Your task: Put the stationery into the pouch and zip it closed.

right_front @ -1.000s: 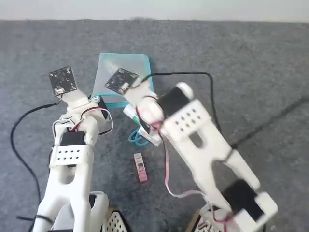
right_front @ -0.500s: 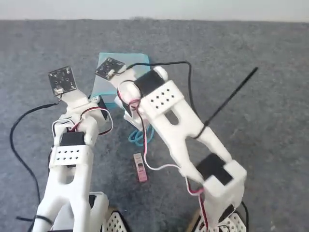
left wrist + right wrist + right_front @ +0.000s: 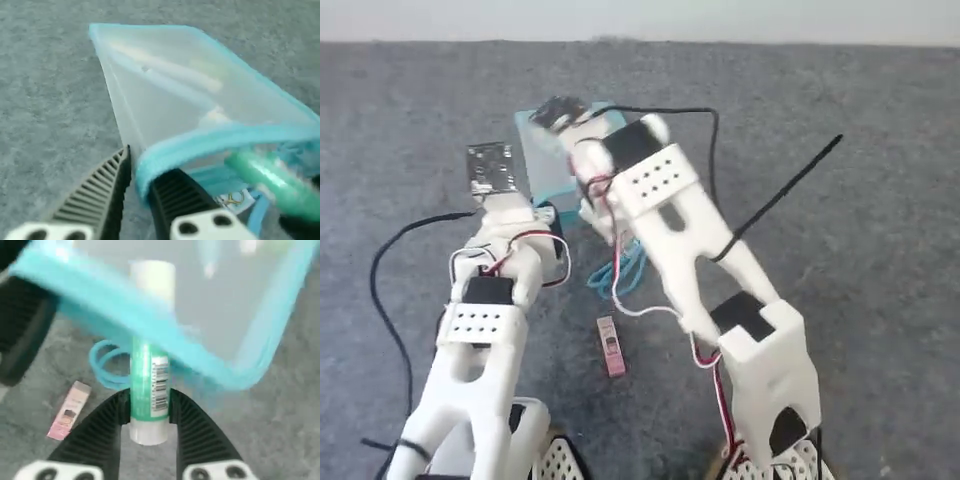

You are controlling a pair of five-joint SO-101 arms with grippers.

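One pouch (image 3: 175,100); one glue stick (image 3: 148,385) — one pink eraser (image 3: 610,347)

Open grey carpet (image 3: 860,150) rightward; translucent turquoise-edged pouch (image 3: 165,100) mouth plugged by green-and-white glue stick (image 3: 150,385), fronted by looped blue cord (image 3: 620,272), pink eraser (image 3: 611,348).

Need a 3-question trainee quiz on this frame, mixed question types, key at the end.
1. Which arm's jaws clamp the rim of the pouch?
2. The right jaws hold: A) scissors B) green glue stick C) ruler
3. True or false: the pink eraser lies outside the pouch.
Key: 1 left; 2 B; 3 true.
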